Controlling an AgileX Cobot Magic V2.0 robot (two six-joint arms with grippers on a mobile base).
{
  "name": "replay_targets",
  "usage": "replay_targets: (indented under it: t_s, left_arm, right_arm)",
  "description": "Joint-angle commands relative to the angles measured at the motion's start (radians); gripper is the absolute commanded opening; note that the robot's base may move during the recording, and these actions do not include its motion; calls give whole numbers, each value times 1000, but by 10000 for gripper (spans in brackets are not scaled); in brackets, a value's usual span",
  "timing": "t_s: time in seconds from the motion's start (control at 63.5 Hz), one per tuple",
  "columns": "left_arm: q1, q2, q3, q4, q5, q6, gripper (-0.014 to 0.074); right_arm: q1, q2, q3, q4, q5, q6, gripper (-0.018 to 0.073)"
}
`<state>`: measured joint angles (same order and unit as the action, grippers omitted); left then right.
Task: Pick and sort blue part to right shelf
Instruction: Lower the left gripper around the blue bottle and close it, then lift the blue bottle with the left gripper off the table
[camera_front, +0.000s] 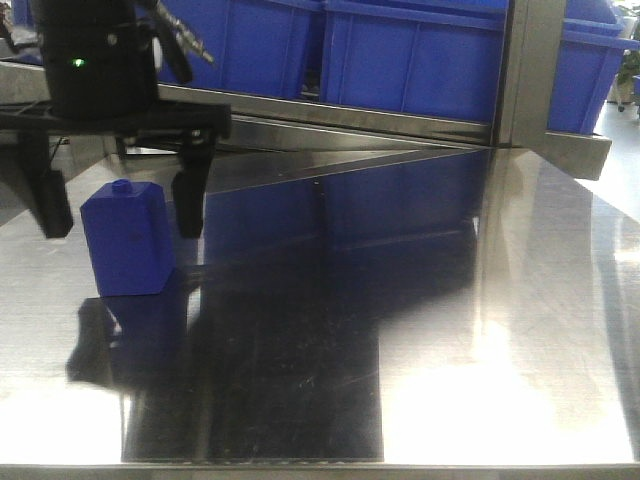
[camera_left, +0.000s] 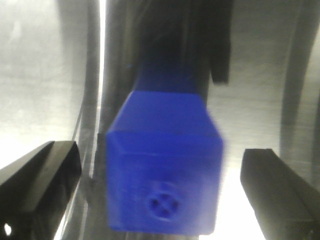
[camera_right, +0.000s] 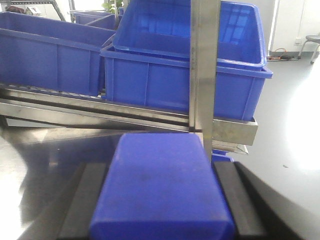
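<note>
My right gripper (camera_right: 159, 172) is shut on the blue part (camera_right: 162, 195). I see its flat dark-blue body between the black pads; its cap is hidden. The right shelf (camera_right: 227, 131), a steel rack holding large blue bins (camera_right: 150, 85), stands just ahead of it and also shows in the front view (camera_front: 520, 70). My left gripper (camera_front: 123, 228) is open, with a finger on each side of a squat blue block with a tiny round knob (camera_front: 125, 240). In the left wrist view that block (camera_left: 165, 170) stands between the open fingers (camera_left: 42, 182) without touching them.
The steel table (camera_front: 450, 330) reflects the bins and glares at the front right. The rack's upright post (camera_right: 204, 65) rises directly beyond the held part. More blue bins (camera_right: 45, 55) stand at the left of the rack.
</note>
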<state>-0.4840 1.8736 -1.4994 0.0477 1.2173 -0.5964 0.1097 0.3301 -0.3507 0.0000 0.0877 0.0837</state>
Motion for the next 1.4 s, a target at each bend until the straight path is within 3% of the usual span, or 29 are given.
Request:
replay_targets:
  t_s: [0.0,0.551,1.007,1.385]
  left_arm:
    - [5,-44,1,0,27,-13,681]
    - [5,-42,3,-13,-26,-13,675]
    - [5,-42,3,-16,-26,-13,384]
    - [5,-49,3,-23,-24,-13,353]
  right_arm:
    - [-6,5,-30,-6,-88,-10,391]
    - [-6,5,-30,-6,-88,-10,391]
    - [-6,5,-30,-6,-88,-10,391]
    - [-6,5,-30,-6,-88,-10,391]
